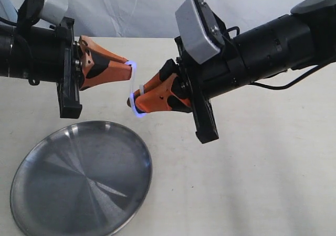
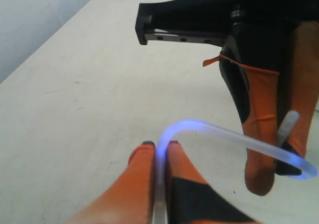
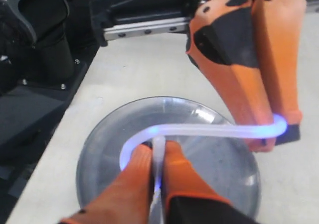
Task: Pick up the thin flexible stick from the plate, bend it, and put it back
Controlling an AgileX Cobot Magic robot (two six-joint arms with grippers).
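Observation:
The thin flexible stick (image 1: 133,86) hangs in the air between both grippers, bent into a curve and glowing blue-violet at its bends. My left gripper (image 1: 128,70) is shut on one end of it, the stick (image 2: 234,137) arching away from its tips (image 2: 160,145). My right gripper (image 1: 133,100) is shut on the other end; in its wrist view the stick (image 3: 199,130) loops from its tips (image 3: 158,145) across to the left gripper's fingers (image 3: 259,99). The steel plate (image 1: 31,194) lies on the table below and to the left, with nothing in it.
A pale table (image 1: 252,183) carries the plate; the plate's rim (image 3: 94,134) also shows under the right gripper. Both black arm bodies (image 1: 273,47) meet close together above the table's middle. Dark robot base parts (image 3: 35,84) stand beside the table edge.

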